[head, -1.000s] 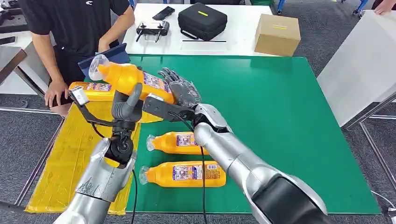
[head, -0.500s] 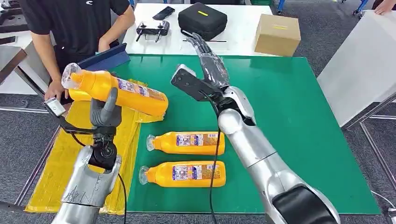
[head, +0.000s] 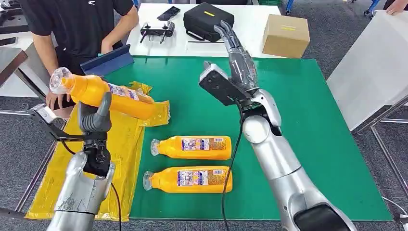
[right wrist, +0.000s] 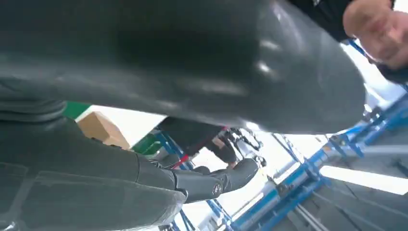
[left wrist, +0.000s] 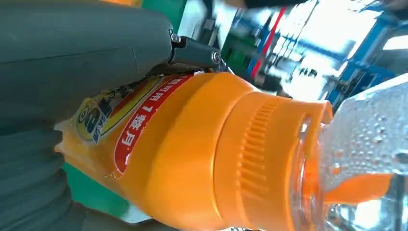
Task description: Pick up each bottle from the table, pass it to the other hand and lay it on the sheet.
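The orange bottle [head: 103,95] lies tilted in the left hand [head: 94,120], whose fingers [head: 103,107] wrap around its labelled body, cap end away from the counter [head: 308,120] and above the yellow sheet [head: 67,163]. Two more bottles [head: 192,147] [head: 188,179] lie on the green counter, well apart from those fingers. The right hand [head: 238,60] is raised with its fingers spread straight, holding nothing.

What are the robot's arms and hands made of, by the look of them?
Both arms are shiny silver shells with dark joints. The left hand has a thick grey thumb; the right hand has dark, slender fingers. A black camera box sits at each wrist, and thin black cables hang along both arms.
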